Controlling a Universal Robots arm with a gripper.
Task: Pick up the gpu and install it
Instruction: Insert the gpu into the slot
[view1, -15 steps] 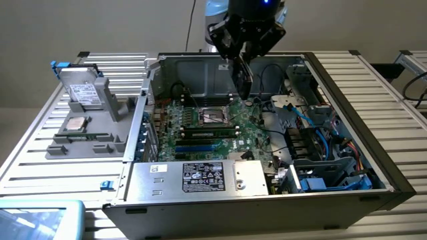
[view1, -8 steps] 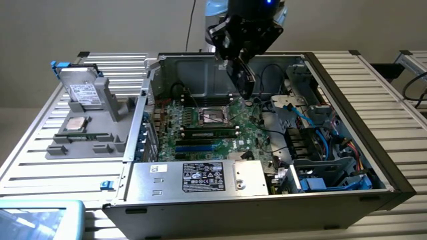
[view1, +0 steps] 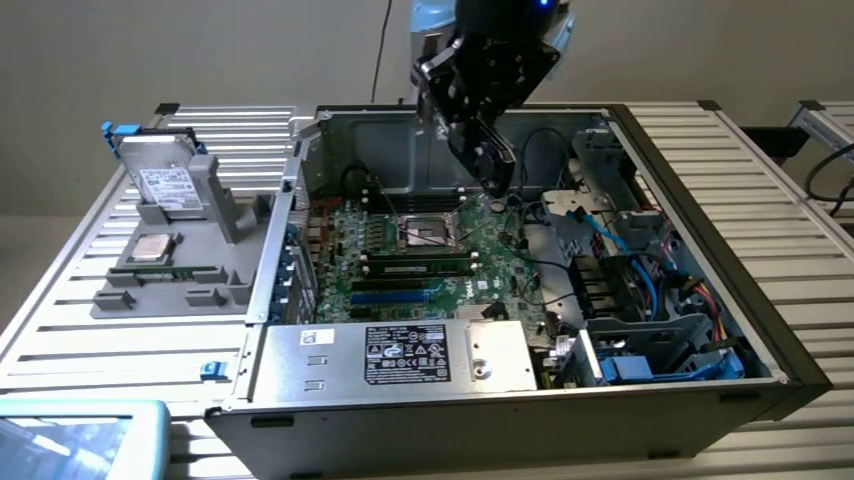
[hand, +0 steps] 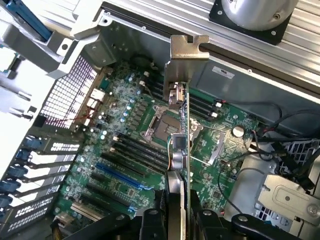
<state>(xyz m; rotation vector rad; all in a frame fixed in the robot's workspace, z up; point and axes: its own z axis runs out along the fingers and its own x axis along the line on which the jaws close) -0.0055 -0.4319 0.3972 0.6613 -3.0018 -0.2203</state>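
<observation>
My gripper (view1: 470, 95) hangs over the back of the open computer case (view1: 707, 200), shut on the gpu (view1: 486, 160). The card points down at a slant toward the motherboard (view1: 427, 250) and stays clear of it. In the wrist view the gpu (hand: 183, 125) shows edge-on, its silver bracket (hand: 183, 57) at the far end, held between the dark fingers (hand: 150, 225) of the gripper (hand: 177, 222). It hovers above the CPU socket (hand: 160, 125). The blue slot (hand: 117, 175) lies off to one side of it.
A grey fixture (view1: 174, 260) at the exterior view's left holds a hard drive (view1: 167, 185) and a CPU (view1: 150, 247). Inside the case are a power supply (view1: 400, 355), a seated memory stick (view1: 420, 265), cables (view1: 641, 260) and a drive cage (hand: 285, 190).
</observation>
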